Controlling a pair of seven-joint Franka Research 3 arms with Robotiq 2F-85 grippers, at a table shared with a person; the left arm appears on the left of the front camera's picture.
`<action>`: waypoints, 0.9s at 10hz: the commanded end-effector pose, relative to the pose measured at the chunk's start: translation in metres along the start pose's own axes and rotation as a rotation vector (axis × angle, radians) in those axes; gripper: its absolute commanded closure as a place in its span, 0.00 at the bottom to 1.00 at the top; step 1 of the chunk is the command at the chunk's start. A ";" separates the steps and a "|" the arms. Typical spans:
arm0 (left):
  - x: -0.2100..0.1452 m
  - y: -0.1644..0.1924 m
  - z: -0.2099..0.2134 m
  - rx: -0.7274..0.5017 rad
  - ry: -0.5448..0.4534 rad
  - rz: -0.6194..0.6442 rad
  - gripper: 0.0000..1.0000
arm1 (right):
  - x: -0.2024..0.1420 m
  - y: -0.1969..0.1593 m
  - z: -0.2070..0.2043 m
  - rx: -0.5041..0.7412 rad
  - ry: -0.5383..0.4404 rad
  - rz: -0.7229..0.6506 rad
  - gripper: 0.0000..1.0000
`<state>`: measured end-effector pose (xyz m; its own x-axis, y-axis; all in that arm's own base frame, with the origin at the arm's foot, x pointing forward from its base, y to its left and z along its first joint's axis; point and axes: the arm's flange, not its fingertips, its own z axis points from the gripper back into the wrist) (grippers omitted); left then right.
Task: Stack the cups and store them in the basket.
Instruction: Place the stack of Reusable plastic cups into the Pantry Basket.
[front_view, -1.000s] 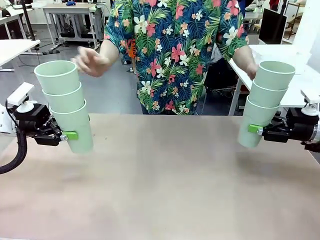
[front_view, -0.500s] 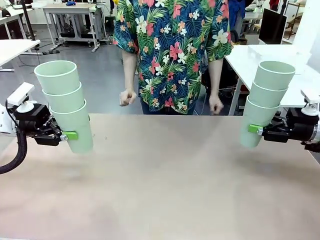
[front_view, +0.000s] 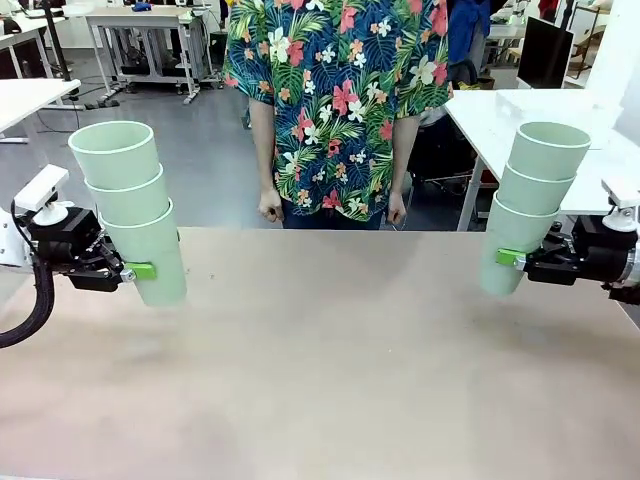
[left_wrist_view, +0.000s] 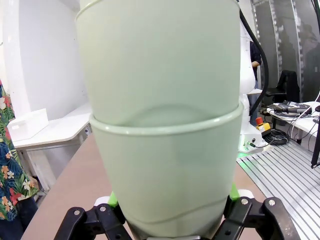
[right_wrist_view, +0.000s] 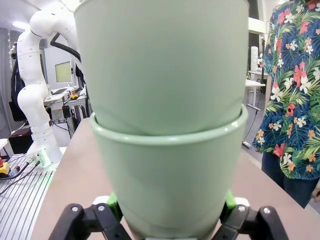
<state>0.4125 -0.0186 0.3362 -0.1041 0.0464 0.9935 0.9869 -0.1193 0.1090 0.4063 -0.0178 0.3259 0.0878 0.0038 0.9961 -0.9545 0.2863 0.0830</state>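
Six cups (front_view: 115, 150) in all, pale mint-green, nested into two stacks of three. The left stack (front_view: 135, 215) sits in the left gripper (front_view: 155, 270), whose jaws are clenched on the bottom cup alone, low on its wall. The other two cups rise above the jaws, and the open mouth of the top one leans back a little toward that gripper's own arm. The right stack (front_view: 530, 205) is held the same way by the right gripper (front_view: 500, 260). Its jaws are clamped on the lowest of its three cups, and the two above tip slightly toward that arm.

From the left wrist, the left gripper (left_wrist_view: 172, 212) has a green pad pressed flat on either side of the lowest cup, and the rim of that cup rings the next one just above the jaws. The right wrist shows the same at the right gripper (right_wrist_view: 172, 212), with a pad tight against each flank and a second cup seated in the first.

Both stacks hang in the air. Their bases are clear of the brown table (front_view: 320, 390) below the jaws, one stack near each side edge and well apart from the other.

Beyond the jaws, at the far edge of the table, one person (front_view: 335, 100) in a flowered shirt stands between the two stacks. Both hands (front_view: 270, 208) hang down at the sides, touching nothing.
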 end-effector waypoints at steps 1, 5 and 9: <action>0.004 -0.001 0.000 -0.003 -0.005 -0.008 0.15 | 0.003 0.000 -0.001 0.000 0.000 0.007 0.15; 0.004 -0.001 0.000 -0.003 -0.005 -0.008 0.15 | 0.003 0.000 -0.001 0.000 0.000 0.007 0.15; 0.004 -0.001 0.000 -0.003 -0.005 -0.008 0.15 | 0.003 0.000 -0.001 0.000 0.000 0.007 0.15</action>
<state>0.4125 -0.0186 0.3362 -0.1041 0.0464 0.9935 0.9869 -0.1193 0.1090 0.4063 -0.0178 0.3258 0.0878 0.0038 0.9961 -0.9545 0.2863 0.0831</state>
